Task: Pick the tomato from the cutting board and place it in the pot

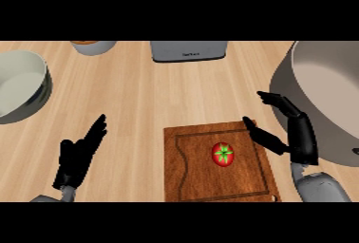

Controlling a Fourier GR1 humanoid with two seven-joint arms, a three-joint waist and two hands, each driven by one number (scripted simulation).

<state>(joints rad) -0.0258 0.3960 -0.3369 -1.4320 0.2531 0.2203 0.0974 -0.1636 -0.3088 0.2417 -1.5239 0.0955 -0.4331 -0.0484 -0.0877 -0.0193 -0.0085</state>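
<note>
On the wooden cutting board (221, 163), near its middle, the red tomato (223, 154) is lying untouched. My right robot hand (291, 130) is hovering just beside the board's right edge, fingers spread wide, holding nothing. My left robot hand (77, 154) is hovering open above the tabletop (140, 95). I am judging it best to centre over the tomato, then carry it right to the large grey pot (329, 95).

Tomato (223, 154) on cutting board (219, 163), near front edge of counter (140, 95); pot (322, 95) right; bowl (21, 85) far left; toaster (189, 50) behind.
</note>
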